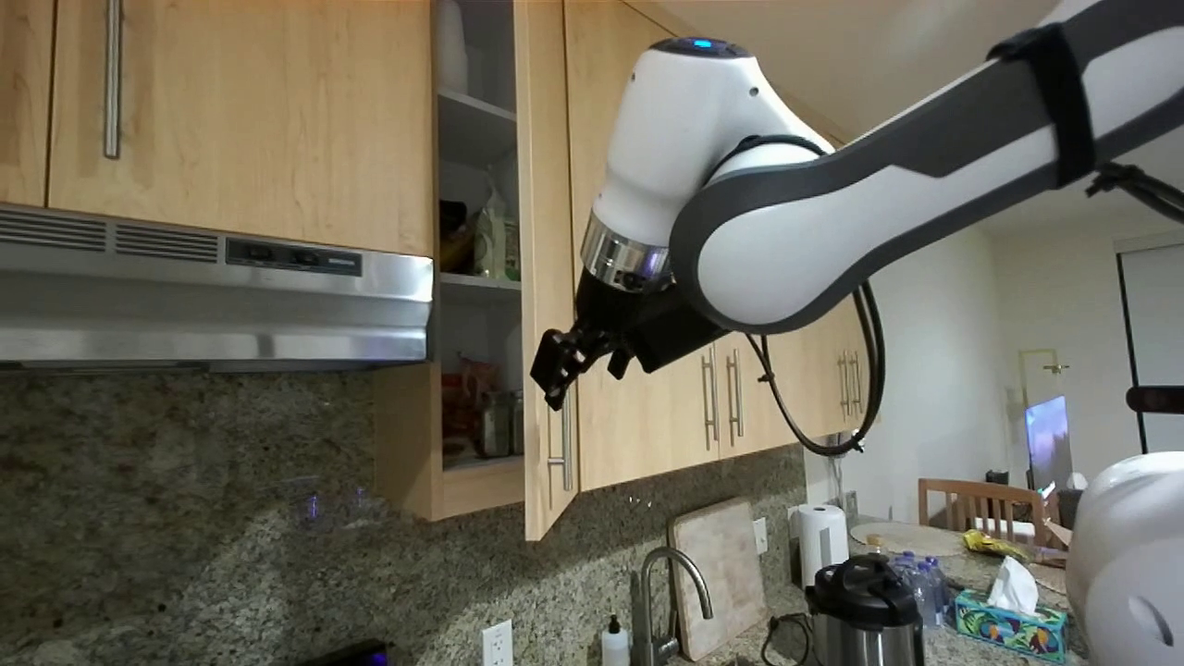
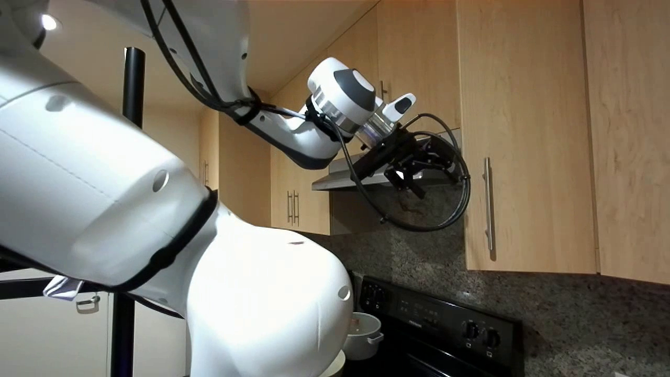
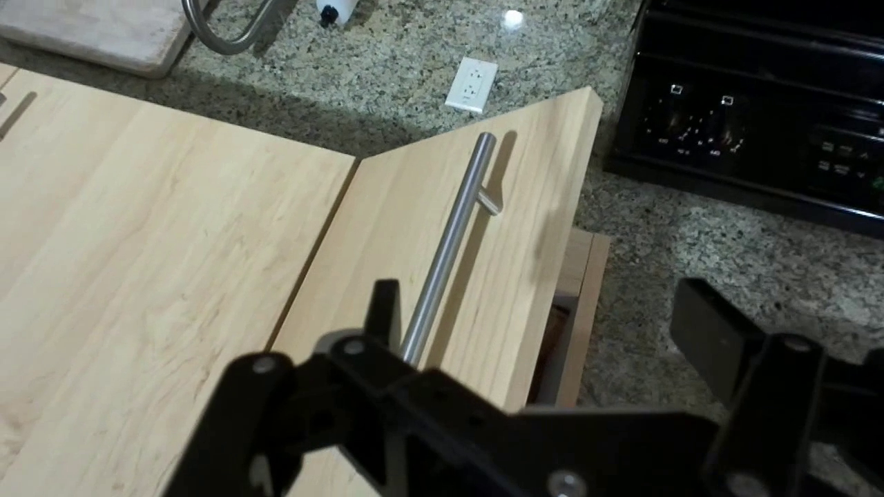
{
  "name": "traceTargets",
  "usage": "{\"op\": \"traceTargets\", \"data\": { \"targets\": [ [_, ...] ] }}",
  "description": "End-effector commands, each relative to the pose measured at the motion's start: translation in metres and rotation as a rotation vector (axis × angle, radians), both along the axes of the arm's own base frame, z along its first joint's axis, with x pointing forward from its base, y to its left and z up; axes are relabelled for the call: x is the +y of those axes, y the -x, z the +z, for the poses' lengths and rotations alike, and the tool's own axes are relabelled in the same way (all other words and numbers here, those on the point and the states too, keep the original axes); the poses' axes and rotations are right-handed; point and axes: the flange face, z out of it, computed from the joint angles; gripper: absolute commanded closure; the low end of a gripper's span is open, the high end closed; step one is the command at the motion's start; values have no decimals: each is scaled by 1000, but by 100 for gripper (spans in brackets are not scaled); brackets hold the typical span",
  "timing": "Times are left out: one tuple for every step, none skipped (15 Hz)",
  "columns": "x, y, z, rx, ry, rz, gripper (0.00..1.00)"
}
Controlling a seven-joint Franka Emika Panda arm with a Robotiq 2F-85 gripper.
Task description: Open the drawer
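Cabinet [image 1: 409, 444]: here's my target, tall and narrow in light wood, right beside the range hood [image 1: 213, 314].
Door [image 1: 548, 203]: ajar! It hangs from the side away from the hood, its free edge well apart from the cabinet and the shelves [image 1: 481, 286] showing.
Gripper [image 3: 539, 284]: mine is spread wide, clutching nothing; in the wrist view one of the fingers [image 3: 385, 312] shows just beside the handle [image 3: 450, 241], the other past the door's free edge. Contact? Can't tell.
Handle: upright near the door's bottom edge; I'd judge I'm placed here to push or hook the door wider, and a slip off that smooth bar is the risk.
Shelves: a bag [image 1: 495, 245] sits mid-height, jars [image 1: 499, 425] down by the cabinet's bottom edge, likely for easy reach.
Lettering: the hood's control panel [image 1: 294, 258] and the stove panel [image 2: 445, 317] carry tiny marks, no brand I can read.
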Motion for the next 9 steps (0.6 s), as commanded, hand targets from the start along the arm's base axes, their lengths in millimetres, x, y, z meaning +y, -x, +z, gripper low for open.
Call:
{"op": "traceTargets", "data": {
  "targets": [
    [10, -21, -1, -29, -48, -35, 0],
    [12, -25, -1, -35, -52, -42, 0],
    [14, -29, 0, -48, -58, -63, 0],
    [15, -35, 1, -53, -67, -83, 0],
    [16, -40, 0, -63, -66, -98, 0],
    [18, -45, 0, -70, -65, -106, 0],
    [19, -48, -1, -79, -66, -115, 0],
    [20, -52, -1, -97, -63, -117, 0],
    [21, -56, -1, -107, -65, -116, 0]
  ]
}}
